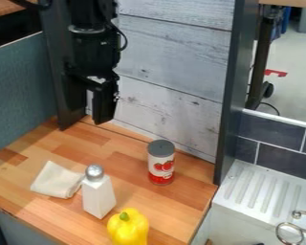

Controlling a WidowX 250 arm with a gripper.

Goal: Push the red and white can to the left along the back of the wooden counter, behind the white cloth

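Note:
The gripper [104, 104] hangs at the upper left, in front of the whitewashed plank wall and above the back of the wooden counter, touching none of the objects. A can [161, 162] with a grey lid and a red and white label stands upright to its lower right. Left of the can, a white shaker [99, 194] with a silver top stands on the wood. Beside the shaker lies a folded cream cloth [56, 180]. A yellow bell pepper [128, 228] with a green stem is at the counter's front.
The wooden counter [115, 157] is bounded by a plank wall [171, 72] behind and dark upright panels at both sides. To the right are a white ridged drainboard [257, 191], dark tiles [275, 158] and metal rings [289, 232] at the lower right.

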